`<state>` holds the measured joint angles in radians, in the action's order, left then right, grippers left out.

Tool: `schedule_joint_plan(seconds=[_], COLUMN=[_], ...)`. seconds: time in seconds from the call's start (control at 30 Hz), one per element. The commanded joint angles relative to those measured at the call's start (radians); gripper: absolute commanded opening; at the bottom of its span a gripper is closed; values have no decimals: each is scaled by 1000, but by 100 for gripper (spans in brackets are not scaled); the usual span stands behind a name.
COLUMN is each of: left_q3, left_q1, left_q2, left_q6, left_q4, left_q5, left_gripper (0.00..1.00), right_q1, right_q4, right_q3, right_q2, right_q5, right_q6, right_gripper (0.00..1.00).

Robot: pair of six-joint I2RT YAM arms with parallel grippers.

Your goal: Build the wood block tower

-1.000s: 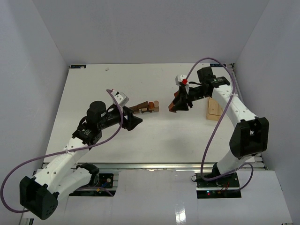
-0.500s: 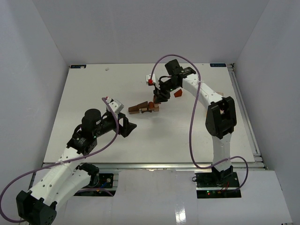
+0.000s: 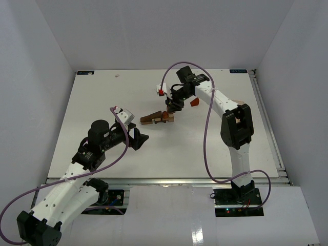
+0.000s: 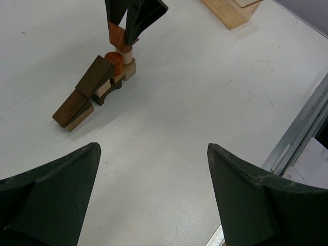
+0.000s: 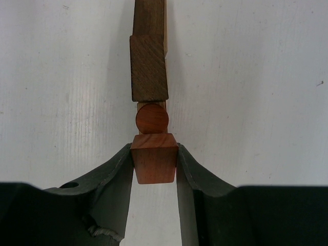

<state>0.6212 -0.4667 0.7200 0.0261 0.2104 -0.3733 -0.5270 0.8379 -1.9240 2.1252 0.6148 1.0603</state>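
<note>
The wood block tower (image 3: 157, 118) is a low row at mid-table. It has two dark brown wedges (image 4: 84, 95), a reddish cylinder (image 4: 114, 62) and a tan block (image 4: 128, 69). My right gripper (image 3: 171, 105) hangs over the row's right end, shut on a reddish-brown block (image 5: 154, 164). That block sits just above and behind the cylinder (image 5: 152, 119); whether it touches the row I cannot tell. My left gripper (image 3: 141, 138) stands open and empty, near and left of the row, with bare table between its fingers (image 4: 56, 179).
A loose reddish-brown block (image 3: 194, 102) lies on the table right of the right gripper. A larger pale wooden slab (image 4: 233, 11) lies farther right, hidden behind the right arm in the top view. The table's metal front rail (image 4: 307, 123) runs close by.
The right arm swung left from beside the slab to the row's right end, carrying its block. The left gripper opened wide and drew back from the row toward the near left.
</note>
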Motion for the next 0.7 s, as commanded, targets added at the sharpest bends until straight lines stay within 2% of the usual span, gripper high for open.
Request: schedule_joint_plan(seconds=[0.0,0.67], left_q3=[0,-2], left_q1=[5,5], left_q2=[-9,-10], left_q6=[-4,-8], left_q4=[4,6], left_q5=[6,8], left_gripper=[96,96], right_q1=[-10,-25], right_q4=[-2,-7], right_q3=[-41,-58], right_q2=[17,35], right_q5=[3,4], right_q6=[16,-2], right_gripper=[10,15])
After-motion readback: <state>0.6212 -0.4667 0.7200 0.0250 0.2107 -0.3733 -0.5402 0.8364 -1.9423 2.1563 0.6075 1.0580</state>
